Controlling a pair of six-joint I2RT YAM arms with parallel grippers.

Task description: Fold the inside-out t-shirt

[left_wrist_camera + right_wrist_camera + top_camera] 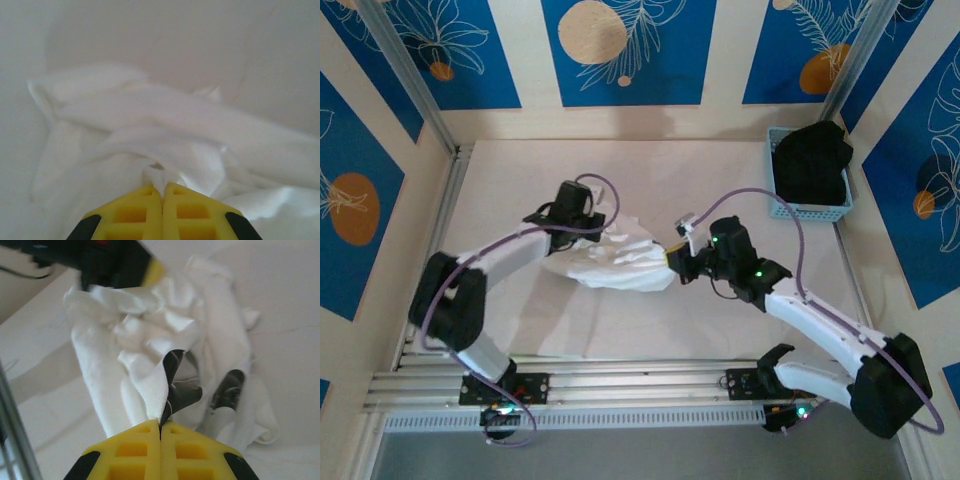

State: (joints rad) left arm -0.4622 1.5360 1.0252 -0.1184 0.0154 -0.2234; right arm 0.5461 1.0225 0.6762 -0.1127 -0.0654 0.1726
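The inside-out t-shirt (612, 258) lies bunched in a wrinkled white heap in the middle of the table, between the two arms. My left gripper (582, 228) sits at the heap's upper left, and its yellow jaws are shut on a small pinch of the white cloth (161, 176). From the right, my right gripper (677, 262) reaches the heap; it is shut on an edge of the t-shirt (161, 390) where a dark printed patch (182, 385) shows on the other face of the cloth. The left gripper (152, 271) appears at the far end of the heap in the right wrist view.
A light blue basket (779, 200) holding a black garment (812, 160) stands at the back right corner. Aluminium rails (620, 385) run along the near edge, and a frame post (410, 85) rises at the back left. Bare pale tabletop (690, 175) lies behind the heap.
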